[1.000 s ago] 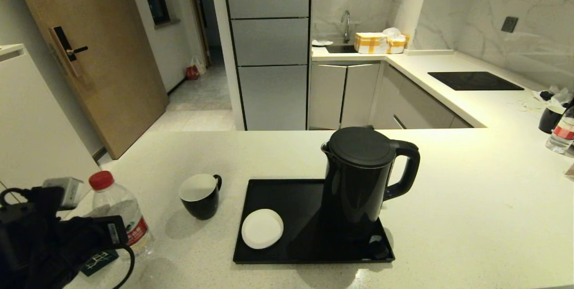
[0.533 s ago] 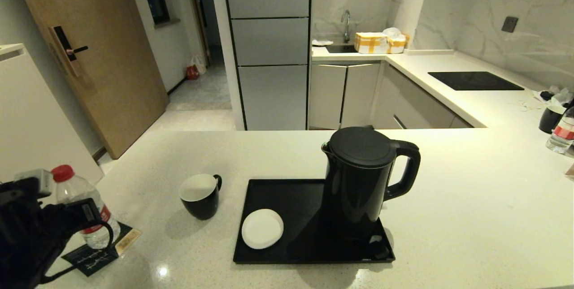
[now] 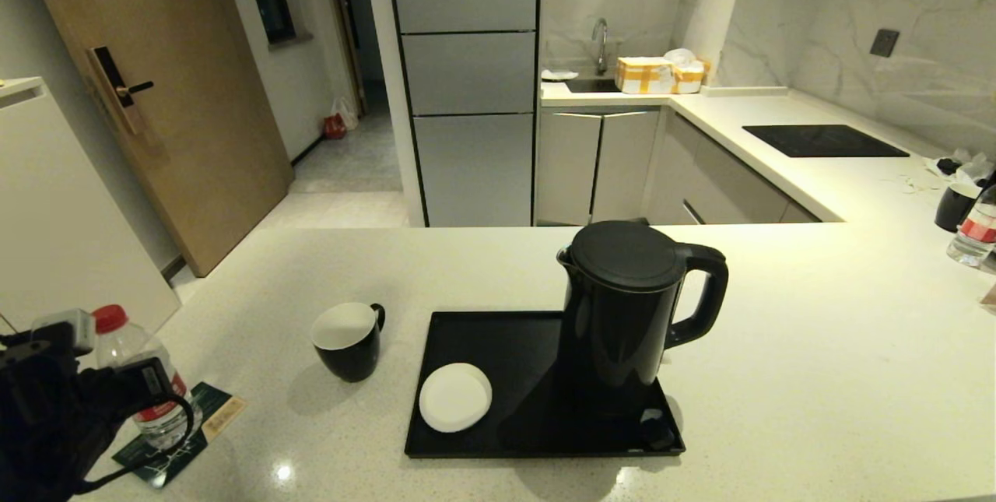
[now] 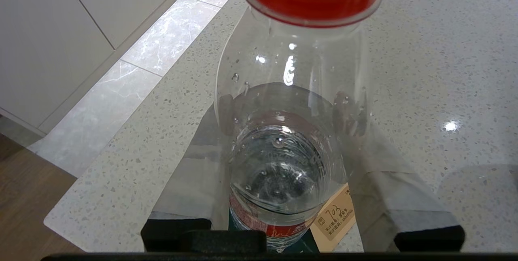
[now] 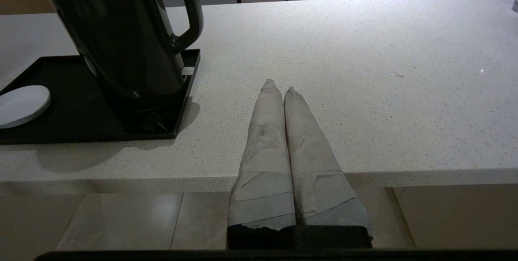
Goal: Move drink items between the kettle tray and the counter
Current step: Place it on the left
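The clear bottle [image 3: 128, 342] with red cap stands at the counter's [image 3: 778, 346] far left corner, on the dark green leaflet [image 3: 210, 405]. My left gripper [image 3: 144, 389] is shut on the bottle [image 4: 289, 131], one taped finger on each side of its body. The black mug [image 3: 348, 340] sits on the counter left of the kettle tray [image 3: 498, 346]. On the tray are the white saucer [image 3: 455, 397] and the black kettle [image 3: 626, 307] on its base. My right gripper [image 5: 280, 88] is shut and empty over the counter's front edge, right of the tray [image 5: 190, 71].
The counter's left edge drops to the floor just beside the bottle. A second mug [image 3: 955, 206] and second bottle [image 3: 974, 233] stand at the far right. The black hob panel [image 3: 823, 140] lies in the back counter.
My left gripper carried the bottle leftwards to the counter's corner, then lowered it a little onto the leaflet. Mug, saucer, kettle and tray have not moved.
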Available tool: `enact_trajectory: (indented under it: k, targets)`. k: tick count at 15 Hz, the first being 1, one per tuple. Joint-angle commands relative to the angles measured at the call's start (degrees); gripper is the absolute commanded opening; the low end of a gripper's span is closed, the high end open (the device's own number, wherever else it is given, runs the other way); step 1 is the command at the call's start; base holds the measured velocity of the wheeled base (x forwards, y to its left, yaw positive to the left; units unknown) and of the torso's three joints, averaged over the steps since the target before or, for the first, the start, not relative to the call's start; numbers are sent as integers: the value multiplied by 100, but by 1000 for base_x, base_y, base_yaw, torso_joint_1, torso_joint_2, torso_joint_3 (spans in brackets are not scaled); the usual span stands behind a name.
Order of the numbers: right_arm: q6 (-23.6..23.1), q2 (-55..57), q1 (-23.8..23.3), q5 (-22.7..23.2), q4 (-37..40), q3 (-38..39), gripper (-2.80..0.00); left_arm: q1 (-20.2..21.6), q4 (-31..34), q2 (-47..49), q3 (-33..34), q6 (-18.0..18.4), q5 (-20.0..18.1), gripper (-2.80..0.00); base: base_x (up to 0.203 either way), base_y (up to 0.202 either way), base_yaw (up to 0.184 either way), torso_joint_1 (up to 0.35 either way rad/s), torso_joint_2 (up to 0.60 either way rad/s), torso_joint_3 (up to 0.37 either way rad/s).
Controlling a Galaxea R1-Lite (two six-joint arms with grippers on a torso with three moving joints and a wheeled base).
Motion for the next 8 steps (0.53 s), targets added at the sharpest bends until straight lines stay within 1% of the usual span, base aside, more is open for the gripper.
enact_trajectory:
  k: [1, 3, 8]
  targets:
    - [-2, 9, 1, 3, 2, 1, -280, -3, 26, 121, 28, 8, -32, -280, 0, 0, 0, 0, 0, 0]
    - [-2, 9, -3, 3, 2, 4, -280, -20, 26, 54, 47, 14, -114, -280, 0, 0, 0, 0, 0, 0]
    - [-2, 9, 2, 3, 2, 9, -280, -47, 26, 62, 64, 41, -116, -280, 0, 0, 0, 0, 0, 0]
